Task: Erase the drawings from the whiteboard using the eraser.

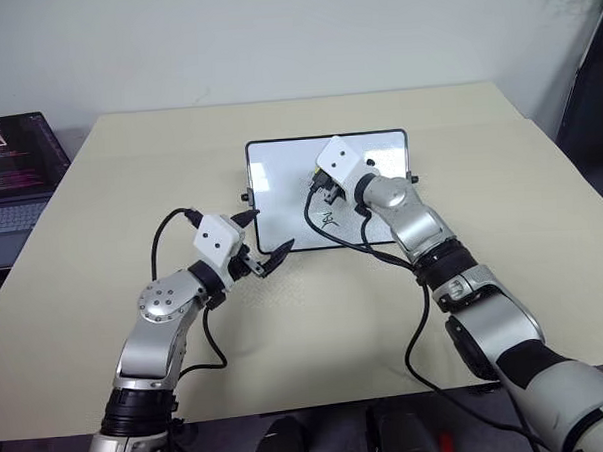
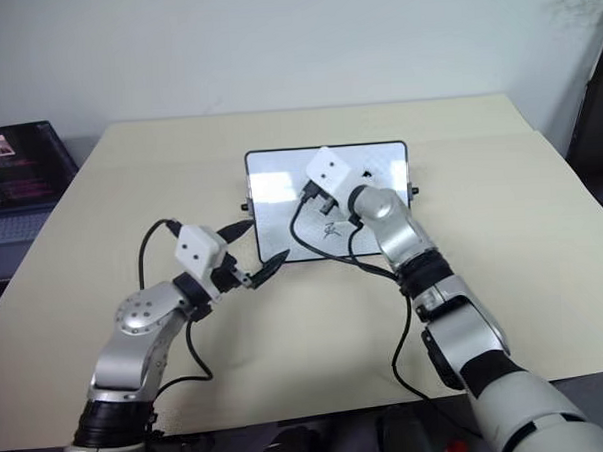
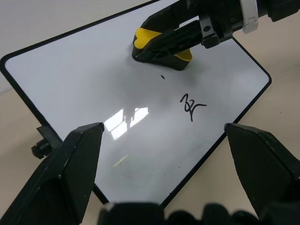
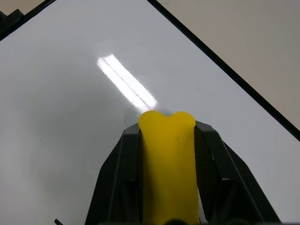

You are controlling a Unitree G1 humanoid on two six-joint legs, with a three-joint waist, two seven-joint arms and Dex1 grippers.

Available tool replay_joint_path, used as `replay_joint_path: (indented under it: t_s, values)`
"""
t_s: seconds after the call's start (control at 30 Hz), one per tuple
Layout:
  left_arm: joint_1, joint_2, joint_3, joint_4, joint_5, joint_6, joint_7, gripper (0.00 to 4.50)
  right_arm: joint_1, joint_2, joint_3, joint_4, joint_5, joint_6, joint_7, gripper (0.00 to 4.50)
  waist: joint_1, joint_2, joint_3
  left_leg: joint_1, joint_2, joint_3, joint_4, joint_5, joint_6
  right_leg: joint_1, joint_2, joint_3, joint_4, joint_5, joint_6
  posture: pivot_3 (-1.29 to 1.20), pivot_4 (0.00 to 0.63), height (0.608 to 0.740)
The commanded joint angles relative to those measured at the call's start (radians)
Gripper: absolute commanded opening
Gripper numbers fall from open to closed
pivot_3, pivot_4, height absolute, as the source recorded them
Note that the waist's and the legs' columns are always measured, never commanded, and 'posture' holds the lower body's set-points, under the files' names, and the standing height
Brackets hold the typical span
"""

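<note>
The whiteboard (image 1: 280, 182) stands propped up at the middle of the beige table, black-framed and glossy. My right gripper (image 4: 168, 133) is shut on the yellow eraser (image 3: 146, 37), whose dark underside meets the board's surface near its middle. One small scribbled drawing (image 3: 191, 107) remains on the board, close to the lower edge and just beside the eraser; a tiny dark speck (image 3: 162, 77) lies between them. My left gripper (image 1: 269, 234) hovers open at the board's lower left corner, holding nothing.
An open laptop (image 1: 14, 168) sits past the table's left edge. A dark object (image 1: 591, 103) stands beyond the far right corner. Black cables loop from both wrists over the table (image 1: 316, 325) in front of the board.
</note>
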Motion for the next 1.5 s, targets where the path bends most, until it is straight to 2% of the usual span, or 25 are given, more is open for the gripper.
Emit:
replay_joint_path:
  t_s: [0.03, 0.23, 0.37, 0.6, 1.5]
  values:
    - [-0.001, 0.015, 0.028, -0.059, -0.003, -0.013, 0.011, 4.50, -0.002, 0.009, 0.007, 0.011, -0.016, -0.004, 0.001, 1.13, 0.000, 0.000, 0.000, 0.000, 0.000, 0.000, 0.000, 0.000, 0.000, 0.000, 0.000, 0.000, 0.000, 0.000, 0.000, 0.00, 0.150, 0.740]
    - [0.012, 0.028, 0.040, -0.083, -0.008, 0.001, 0.012, 4.50, 0.028, 0.022, 0.012, -0.016, -0.016, 0.019, 0.029, 1.13, -0.002, 0.000, 0.000, 0.003, 0.001, 0.002, 0.000, 0.000, 0.000, 0.001, 0.001, 0.002, 0.002, 0.000, 0.000, 0.00, 0.150, 0.740]
    - [0.017, 0.031, 0.044, -0.096, -0.008, 0.009, 0.020, 4.50, 0.102, 0.008, 0.048, -0.082, -0.040, 0.050, 0.075, 1.13, -0.001, 0.000, 0.000, 0.005, 0.001, 0.002, 0.000, 0.000, 0.000, 0.002, 0.001, 0.002, 0.002, 0.000, 0.000, 0.00, 0.150, 0.740]
    - [0.020, 0.029, 0.043, -0.104, -0.009, 0.015, 0.031, 4.50, 0.174, -0.007, 0.064, -0.166, -0.051, 0.100, 0.101, 1.13, 0.000, 0.000, 0.000, 0.011, 0.000, 0.001, 0.000, 0.000, 0.000, 0.011, 0.001, 0.001, 0.001, 0.000, 0.000, 0.00, 0.150, 0.740]
    - [-0.046, 0.006, 0.000, -0.047, -0.007, -0.002, -0.001, 4.50, 0.037, -0.076, -0.061, -0.023, -0.028, 0.072, -0.027, 1.13, 0.011, 0.000, 0.000, 0.012, 0.000, 0.000, 0.001, 0.001, -0.001, 0.013, 0.002, -0.002, 0.001, 0.000, 0.000, 0.00, 0.150, 0.740]
